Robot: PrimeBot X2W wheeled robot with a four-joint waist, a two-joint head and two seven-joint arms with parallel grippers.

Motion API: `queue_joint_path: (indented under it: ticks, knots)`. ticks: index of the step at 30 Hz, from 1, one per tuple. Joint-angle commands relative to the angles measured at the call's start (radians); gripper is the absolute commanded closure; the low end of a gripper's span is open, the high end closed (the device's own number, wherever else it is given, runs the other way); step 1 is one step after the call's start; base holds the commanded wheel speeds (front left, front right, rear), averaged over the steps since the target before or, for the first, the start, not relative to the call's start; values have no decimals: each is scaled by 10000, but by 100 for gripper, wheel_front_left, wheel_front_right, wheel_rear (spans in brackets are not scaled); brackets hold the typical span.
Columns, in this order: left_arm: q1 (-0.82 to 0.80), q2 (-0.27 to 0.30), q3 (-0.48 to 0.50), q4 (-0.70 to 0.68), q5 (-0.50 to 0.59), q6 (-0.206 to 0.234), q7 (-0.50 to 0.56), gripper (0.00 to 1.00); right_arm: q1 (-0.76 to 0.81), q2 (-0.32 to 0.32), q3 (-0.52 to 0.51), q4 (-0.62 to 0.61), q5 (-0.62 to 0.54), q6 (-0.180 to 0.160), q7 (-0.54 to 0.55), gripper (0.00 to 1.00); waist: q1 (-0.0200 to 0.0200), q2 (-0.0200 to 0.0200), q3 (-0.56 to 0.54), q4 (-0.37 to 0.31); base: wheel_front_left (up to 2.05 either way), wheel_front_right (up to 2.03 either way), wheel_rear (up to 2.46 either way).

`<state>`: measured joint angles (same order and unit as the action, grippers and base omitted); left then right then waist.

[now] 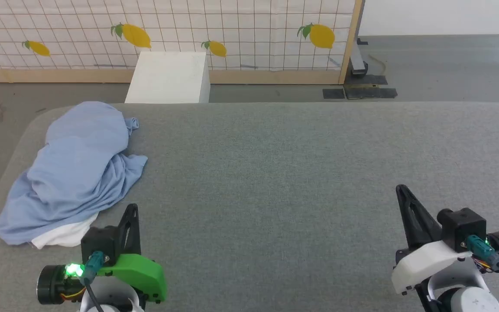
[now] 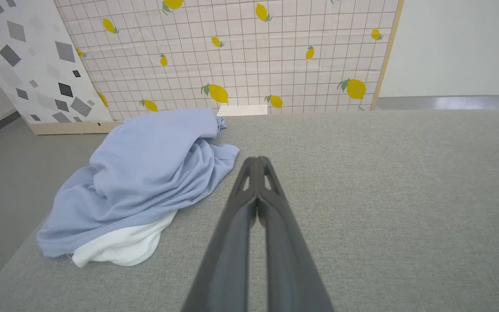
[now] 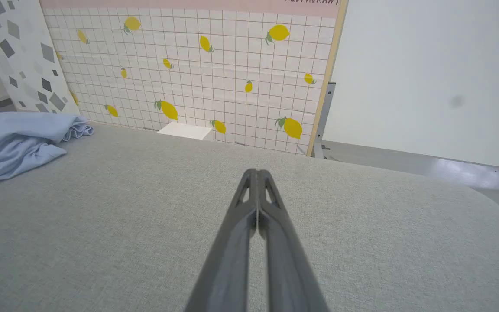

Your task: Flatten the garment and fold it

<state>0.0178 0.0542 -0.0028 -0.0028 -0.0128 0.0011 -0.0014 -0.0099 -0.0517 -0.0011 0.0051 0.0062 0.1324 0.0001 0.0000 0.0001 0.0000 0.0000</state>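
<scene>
The left gripper (image 2: 257,161) is pressed together and holds nothing, at the near left of the grey counter (image 1: 275,173). The right gripper (image 3: 257,173), squeezed together too, sits well apart at the near right. Just beyond the left one lies the garment (image 1: 76,173), a crumpled heap that looks soft, light and floppy. I would pinch its loose near edge.

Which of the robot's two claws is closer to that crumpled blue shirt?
The left. The left gripper sits just beside the shirt, not touching; the right gripper is far across the grey surface.
</scene>
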Motion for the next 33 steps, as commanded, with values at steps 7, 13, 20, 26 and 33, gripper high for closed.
queue_joint_path:
  ticks: [7,13,20,26,33]
  knots:
    - [-178,-40,28,28,128,-11,14,100,99,15,11,-51,-62,-17,-1,100,0,-1,0,0,0,0,0]
    - [-178,-40,28,28,128,-11,14,100,99,15,11,-51,-62,-17,-1,100,0,-1,0,0,0,0,0]
    - [-178,-40,28,28,128,-11,14,100,99,15,11,-51,-62,-17,-1,100,0,-1,0,0,0,0,0]
    - [-178,-40,28,28,128,-11,14,100,99,15,11,-51,-62,-17,-1,100,0,-1,0,0,0,0,0]
    - [-178,-40,28,28,128,-11,14,100,99,15,11,-51,-62,-17,-1,100,0,-1,0,0,0,0,0]
